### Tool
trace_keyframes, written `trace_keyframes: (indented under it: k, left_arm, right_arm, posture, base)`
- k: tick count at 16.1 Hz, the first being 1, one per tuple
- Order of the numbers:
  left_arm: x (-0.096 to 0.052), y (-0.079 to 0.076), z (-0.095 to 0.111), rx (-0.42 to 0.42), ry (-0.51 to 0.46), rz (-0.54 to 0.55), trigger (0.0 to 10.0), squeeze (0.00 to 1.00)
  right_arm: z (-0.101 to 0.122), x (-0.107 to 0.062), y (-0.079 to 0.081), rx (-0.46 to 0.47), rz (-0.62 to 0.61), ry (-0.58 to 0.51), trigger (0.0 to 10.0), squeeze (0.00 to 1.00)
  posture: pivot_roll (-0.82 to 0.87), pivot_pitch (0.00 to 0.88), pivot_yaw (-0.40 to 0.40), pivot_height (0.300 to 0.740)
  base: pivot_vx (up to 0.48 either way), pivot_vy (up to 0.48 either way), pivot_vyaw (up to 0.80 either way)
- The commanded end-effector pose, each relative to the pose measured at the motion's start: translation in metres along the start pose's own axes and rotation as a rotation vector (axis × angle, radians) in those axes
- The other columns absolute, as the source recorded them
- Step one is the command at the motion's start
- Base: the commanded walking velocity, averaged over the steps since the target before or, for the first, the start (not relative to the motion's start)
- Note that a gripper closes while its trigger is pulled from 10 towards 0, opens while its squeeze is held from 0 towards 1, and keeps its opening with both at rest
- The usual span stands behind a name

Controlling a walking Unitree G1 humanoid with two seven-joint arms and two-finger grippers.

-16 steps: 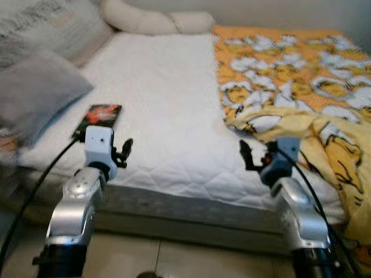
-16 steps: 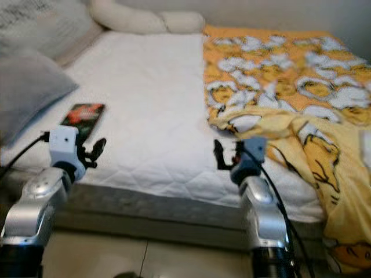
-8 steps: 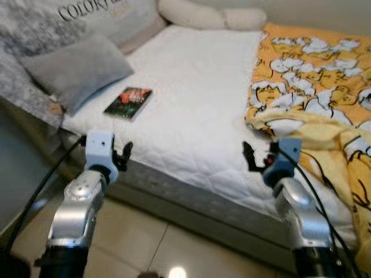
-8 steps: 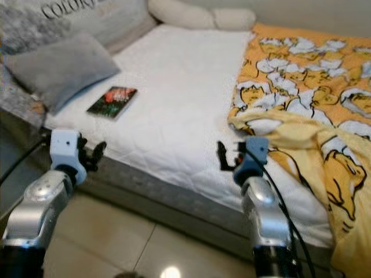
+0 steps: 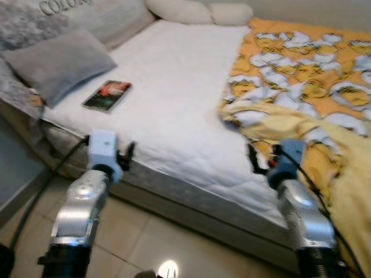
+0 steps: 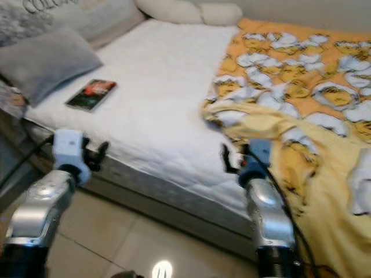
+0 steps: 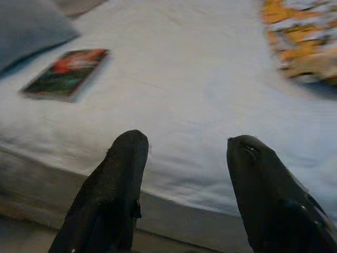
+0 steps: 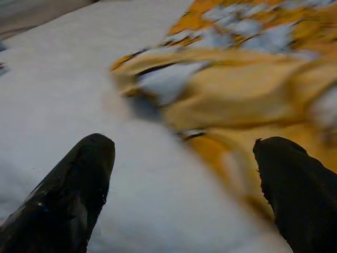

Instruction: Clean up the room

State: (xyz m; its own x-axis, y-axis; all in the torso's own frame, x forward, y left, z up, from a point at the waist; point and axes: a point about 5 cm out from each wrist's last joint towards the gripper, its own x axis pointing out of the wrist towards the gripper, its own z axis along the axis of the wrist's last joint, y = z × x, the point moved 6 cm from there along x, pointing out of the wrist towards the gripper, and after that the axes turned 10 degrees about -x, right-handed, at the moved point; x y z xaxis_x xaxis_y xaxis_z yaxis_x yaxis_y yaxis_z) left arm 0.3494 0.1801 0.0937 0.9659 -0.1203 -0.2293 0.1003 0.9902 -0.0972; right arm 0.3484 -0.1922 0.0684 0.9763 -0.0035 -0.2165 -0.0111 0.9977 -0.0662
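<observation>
We hold the left gripper point(image 5: 126, 156) and the right gripper point(image 5: 255, 164) raised at the near edge of the bed point(image 5: 174, 110), each with its fingers spread apart and clamped on nothing. Beyond the left gripper, a book point(image 5: 107, 95) lies flat on the white mattress beside a grey pillow point(image 5: 58, 63). Beyond the right gripper, a rumpled yellow blanket point(image 5: 301, 87) covers the bed's right side.

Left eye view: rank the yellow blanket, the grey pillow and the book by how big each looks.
1. Yellow blanket, clearly the largest, covering the bed's right side.
2. Grey pillow, at the bed's left corner.
3. Book, smallest, lying flat beside the pillow.
Pillow and book lie about equally far away, so that order is safe.
</observation>
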Motion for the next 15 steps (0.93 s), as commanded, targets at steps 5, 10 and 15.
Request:
trace_keyframes:
  k: [5, 10, 15]
  left_arm:
    - [-0.0011, 0.009, 0.0027, 0.004, -0.009, 0.02, 10.0, 0.0]
    - [-0.0005, 0.0086, 0.0016, 0.004, -0.007, 0.017, 10.0, 0.0]
    - [0.0, 0.0079, 0.0013, 0.007, -0.005, 0.015, 10.0, 0.0]
  right_arm:
    - [0.007, 0.0025, 0.0088, -0.014, 0.022, -0.019, 10.0, 1.0]
    - [0.0112, 0.0033, 0.0109, -0.032, 0.045, -0.034, 10.0, 1.0]
    - [0.0107, 0.0036, 0.0101, -0.027, 0.045, -0.031, 10.0, 1.0]
  posture:
    - [-0.02, 0.0, 0.052, 0.74]
    - [-0.02, 0.0, 0.054, 0.74]
    - [-0.02, 0.0, 0.056, 0.74]
  base:
    - [0.0, -0.321, 0.0]
    - [0.0, -0.326, 0.45]
    - [0.0, -0.329, 0.8]
